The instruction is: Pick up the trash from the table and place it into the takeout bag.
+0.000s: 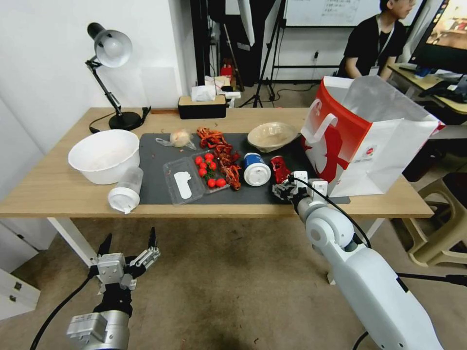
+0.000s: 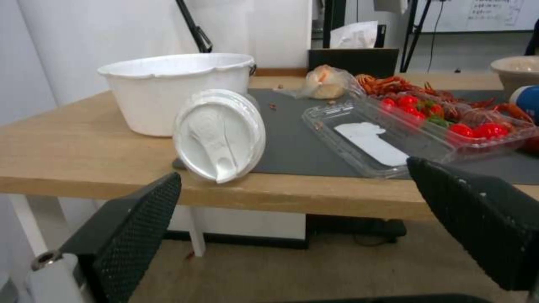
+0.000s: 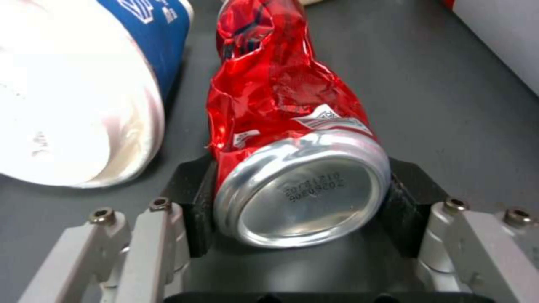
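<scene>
On the table [image 1: 58, 189], a crushed red drink can [image 1: 279, 167] lies on the dark mat beside the blue-and-white cup [image 1: 256, 169]. My right gripper [image 1: 287, 188] reaches in from the front edge. In the right wrist view its pads [image 3: 193, 202] press both sides of the can [image 3: 281, 105] at its silver base, and the can rests on the mat. The beige bowl [image 1: 271, 135] sits behind, and the takeout bag [image 1: 369, 136] stands open to the right. The clear white-lidded cup [image 1: 125, 189] lies on its side at the left, and the small food bag [image 1: 180, 138] is at the mat's back. My left gripper [image 1: 129, 248] is held open in front of the table's front edge.
A large white bowl [image 1: 103, 155] stands at the left. An open clear box [image 1: 194, 177] holds cherry tomatoes beside a strip of crayfish shells [image 1: 224, 155]. A desk lamp [image 1: 112, 73] and a tissue box [image 1: 202, 106] are at the back. A beige stool [image 1: 442, 223] is at the right.
</scene>
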You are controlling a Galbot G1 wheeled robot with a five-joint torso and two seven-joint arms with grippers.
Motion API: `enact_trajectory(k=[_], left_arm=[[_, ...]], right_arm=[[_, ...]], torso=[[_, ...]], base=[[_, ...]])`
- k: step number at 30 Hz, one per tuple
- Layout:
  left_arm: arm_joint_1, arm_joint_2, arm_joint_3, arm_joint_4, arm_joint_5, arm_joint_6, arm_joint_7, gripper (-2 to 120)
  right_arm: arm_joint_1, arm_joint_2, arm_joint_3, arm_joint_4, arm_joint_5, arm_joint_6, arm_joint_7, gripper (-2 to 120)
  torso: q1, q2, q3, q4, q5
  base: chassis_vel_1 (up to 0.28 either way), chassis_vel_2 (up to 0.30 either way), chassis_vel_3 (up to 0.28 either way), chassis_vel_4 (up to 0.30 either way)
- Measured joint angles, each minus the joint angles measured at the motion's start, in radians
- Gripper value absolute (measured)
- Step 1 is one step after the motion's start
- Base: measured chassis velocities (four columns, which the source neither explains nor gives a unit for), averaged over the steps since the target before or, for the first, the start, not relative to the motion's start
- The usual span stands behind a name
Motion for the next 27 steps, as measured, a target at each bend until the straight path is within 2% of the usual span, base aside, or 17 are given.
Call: enact_trajectory(k=[9, 12, 14, 16, 18, 21, 24, 27], left_arm=[[0.007, -0.005, 0.006, 0.003, 0.018, -0.012, -0.003, 100], [0.009, -0.010, 0.010, 0.003, 0.026, -0.017, -0.003, 100], [0.009, -0.013, 0.011, 0.002, 0.031, -0.020, -0.002, 100], [0.009, -0.014, 0.011, 0.002, 0.032, -0.021, -0.002, 100], [0.009, -0.016, 0.011, -0.001, 0.032, -0.022, -0.002, 100], [0.009, -0.016, 0.009, -0.003, 0.033, -0.022, -0.003, 100], [0.009, -0.018, 0.006, -0.008, 0.033, -0.022, -0.005, 100], [0.011, -0.019, 0.005, -0.014, 0.034, -0.022, -0.006, 100]], right_arm=[[-0.033, -0.024, 0.029, 0.045, -0.040, 0.033, -0.045, 54], [-0.059, -0.051, 0.058, 0.092, -0.103, 0.084, -0.110, 54], [-0.083, -0.096, 0.088, 0.149, -0.150, 0.143, -0.180, 54], [-0.088, -0.110, 0.097, 0.165, -0.152, 0.158, -0.199, 54], [-0.096, -0.160, 0.133, 0.227, -0.110, 0.203, -0.254, 54], [-0.084, -0.202, 0.154, 0.279, -0.054, 0.237, -0.271, 54], [-0.052, -0.233, 0.173, 0.317, 0.001, 0.256, -0.244, 54], [0.012, -0.267, 0.203, 0.337, 0.084, 0.257, -0.169, 54]], torso=[[0.000, 0.000, 0.000, 0.0002, 0.0002], [0.000, 0.000, 0.000, 0.0001, 0.0001], [0.000, 0.000, 0.000, -0.0001, 0.0001], [0.000, 0.000, 0.000, -0.0002, 0.0000], [0.000, 0.000, 0.000, -0.0001, 0.0000], [0.000, 0.000, 0.000, -0.0003, 0.0001], [0.000, 0.000, 0.000, 0.0001, 0.0000], [0.000, 0.000, 0.000, 0.0001, 0.0002]], base=[[0.000, 0.000, 0.000, 0.000], [0.000, 0.000, 0.000, 0.000], [0.000, 0.000, 0.000, 0.000], [0.000, 0.000, 0.000, 0.000], [0.000, 0.000, 0.000, 0.000], [0.000, 0.000, 0.000, 0.000], [0.000, 0.000, 0.000, 0.000], [0.000, 0.000, 0.000, 0.000]])
